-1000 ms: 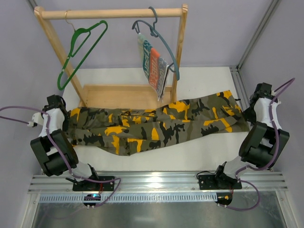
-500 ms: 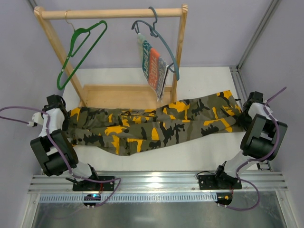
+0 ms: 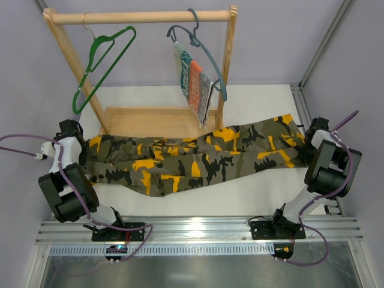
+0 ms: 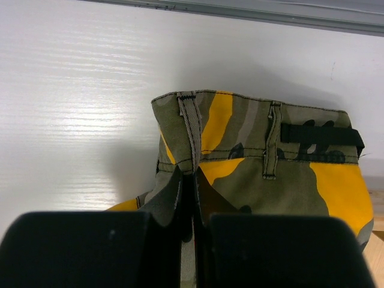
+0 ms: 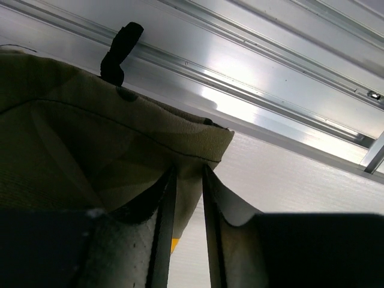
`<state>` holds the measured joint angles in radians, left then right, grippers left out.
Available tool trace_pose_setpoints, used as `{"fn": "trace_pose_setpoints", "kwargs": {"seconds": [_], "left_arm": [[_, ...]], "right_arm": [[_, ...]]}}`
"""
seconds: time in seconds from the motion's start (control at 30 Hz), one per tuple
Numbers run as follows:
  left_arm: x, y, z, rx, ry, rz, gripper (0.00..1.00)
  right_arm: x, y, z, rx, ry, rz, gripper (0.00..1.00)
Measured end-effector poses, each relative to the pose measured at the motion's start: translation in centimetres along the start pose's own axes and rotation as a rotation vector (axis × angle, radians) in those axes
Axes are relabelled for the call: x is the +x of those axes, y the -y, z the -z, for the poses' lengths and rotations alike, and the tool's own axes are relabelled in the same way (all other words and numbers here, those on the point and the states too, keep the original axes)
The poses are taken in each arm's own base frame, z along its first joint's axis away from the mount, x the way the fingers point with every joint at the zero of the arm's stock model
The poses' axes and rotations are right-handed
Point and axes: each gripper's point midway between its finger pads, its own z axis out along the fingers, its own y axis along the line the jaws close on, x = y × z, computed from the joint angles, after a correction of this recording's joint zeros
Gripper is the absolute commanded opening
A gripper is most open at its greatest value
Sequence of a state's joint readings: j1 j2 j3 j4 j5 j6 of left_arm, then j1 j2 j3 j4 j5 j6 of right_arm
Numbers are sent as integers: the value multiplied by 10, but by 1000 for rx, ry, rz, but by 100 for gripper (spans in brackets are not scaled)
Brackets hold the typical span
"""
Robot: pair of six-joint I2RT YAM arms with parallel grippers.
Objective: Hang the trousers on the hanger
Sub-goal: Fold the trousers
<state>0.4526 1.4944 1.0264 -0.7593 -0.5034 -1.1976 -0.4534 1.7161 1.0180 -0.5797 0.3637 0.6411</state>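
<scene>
While the left hand (image 4: 191, 180) pinches the trousers (image 4: 270, 180) tight, the right hand (image 5: 189, 174) straddles their hem, grip unclear.

trousers (image 3: 198, 157) ends: hidden under left arm (image 3: 66, 153), right arm (image 3: 327, 159) | right wrist view: cut off left

White tabletop (image 3: 252, 99) under me, glossy, with streaks of overhead light across the left of my left-wrist view. Pale lilac walls (image 3: 270, 42) stand at the back and on both sides, and an aluminium post (image 3: 324, 42) slants up the upper right corner. From upper left to centre there's a wooden rack (image 3: 144, 17): round rail on top, slanted uprights, flat base board (image 3: 150, 117) resting on the table. Along the bottom runs a slotted aluminium rail (image 3: 198, 228), then a brushed metal sheet (image 3: 180, 270). Across the top of my right-wrist view, bright glare off a side rail (image 5: 270, 90).
</scene>
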Motion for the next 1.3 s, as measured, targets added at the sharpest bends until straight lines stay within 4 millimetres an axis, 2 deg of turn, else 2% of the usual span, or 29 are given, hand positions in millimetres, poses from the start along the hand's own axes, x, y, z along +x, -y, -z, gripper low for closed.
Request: {"fn": "trace_pose_setpoints", "kwargs": {"seconds": [0.03, 0.1, 0.27, 0.4, 0.63, 0.77, 0.87, 0.97, 1.0, 1.03, 1.07, 1.17, 1.3], "left_arm": [[0, 0, 0, 0, 0, 0, 1], [0, 0, 0, 1, 0, 0, 0], [1, 1, 1, 3, 0, -3, 0], [-3, 4, 6, 1, 0, -9, 1], [-16, 16, 14, 2, 25, -15, 0], [-19, 16, 12, -14, 37, -40, 0], [-17, 14, 9, -30, 36, -70, 0], [-17, 13, 7, -36, 35, -90, 0], [-16, 13, 7, -36, 34, -97, 0], [-16, 13, 7, -35, 35, -101, 1], [-16, 13, 8, -34, 35, -104, 0], [-16, 14, 8, -30, 36, -109, 1], [-15, 14, 8, -28, 34, -111, 0]], "right_arm": [[-1, 0, 0, 3, 6, -2, 16], [-2, 1, -2, 13, 15, -1, 4], [-2, 14, -1, 77, 19, 11, 4], [-7, 32, 12, 154, 14, 49, 4], [-57, 62, 65, 209, 147, 12, 4], [-66, 85, 80, 254, 190, -14, 4], [-57, 99, 77, 282, 172, -10, 4], [-40, 95, 67, 232, 123, -1, 4], [-32, 91, 64, 193, 112, -4, 9], [-20, 89, 62, 155, 91, -6, 21], [-9, 88, 62, 127, 70, -9, 24], [9, 86, 60, 80, 32, -17, 31], [14, 77, 50, 33, 17, -49, 38]]}}
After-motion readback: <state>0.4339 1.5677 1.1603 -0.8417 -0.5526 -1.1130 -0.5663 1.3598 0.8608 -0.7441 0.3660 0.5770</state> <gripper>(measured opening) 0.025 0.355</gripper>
